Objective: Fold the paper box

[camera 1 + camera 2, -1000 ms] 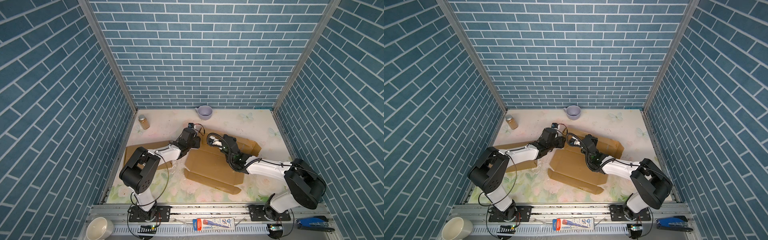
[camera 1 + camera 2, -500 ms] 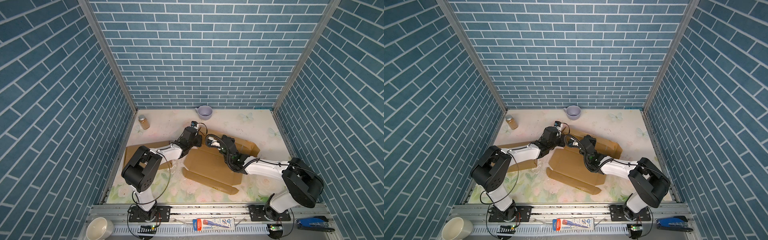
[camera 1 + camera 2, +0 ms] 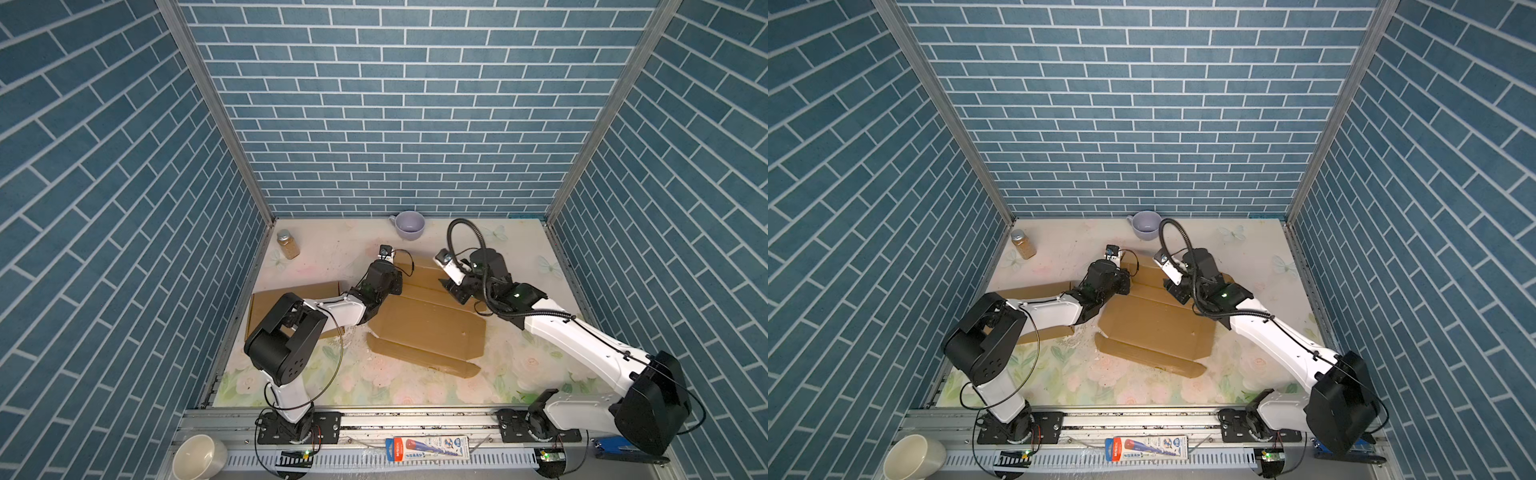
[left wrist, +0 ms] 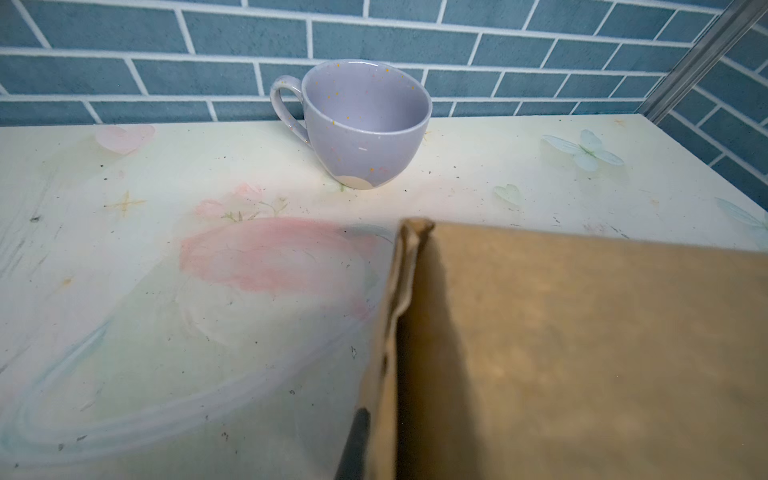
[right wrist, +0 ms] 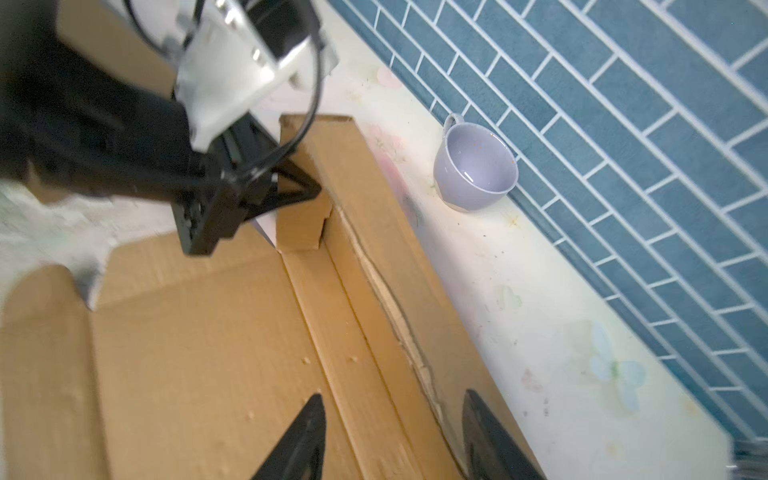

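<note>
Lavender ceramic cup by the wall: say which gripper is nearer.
Left. The left gripper pinches the brown cardboard box's corner tab nearest the lavender cup; the right gripper hangs open farther along the box.

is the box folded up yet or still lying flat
Mostly flat: the box has its base panel and near flap lying spread; only the far edge is partly raised, where the left gripper pinches a corner tab.

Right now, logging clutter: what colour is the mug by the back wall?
The mug is pale lilac, speckled; best in the left wrist view.
</note>
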